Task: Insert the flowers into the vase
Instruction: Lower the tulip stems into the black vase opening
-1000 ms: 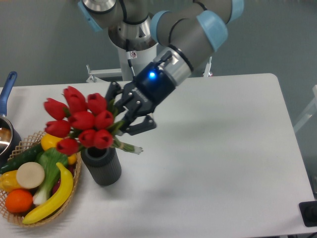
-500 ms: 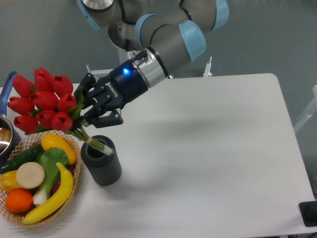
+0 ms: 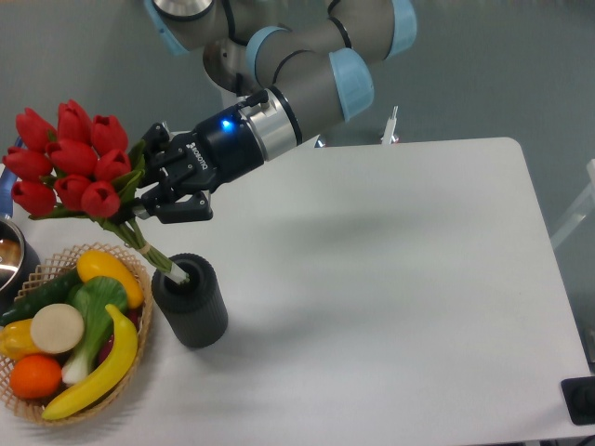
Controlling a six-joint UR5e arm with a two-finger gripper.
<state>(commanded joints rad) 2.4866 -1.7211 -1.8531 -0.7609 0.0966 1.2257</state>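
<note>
A bunch of red tulip flowers point(image 3: 67, 160) with green stems hangs tilted over the left side of the table. My gripper point(image 3: 147, 190) is shut on the stems just below the leaves. The stem ends point(image 3: 175, 272) reach down to the mouth of the dark grey ribbed vase point(image 3: 191, 303), which stands upright on the table. The buds lean up and to the left, away from the vase. Whether the stem tips are inside the mouth or just at its rim is hard to tell.
A woven basket point(image 3: 51, 264) of toy fruit and vegetables sits right beside the vase on its left. A pot with a blue handle point(image 3: 7, 251) is at the far left edge. The white table point(image 3: 400, 279) stretches to the right.
The gripper has carried the flowers left and upward and tilted them more upright. The stem ends have come from beside the vase to its mouth.
</note>
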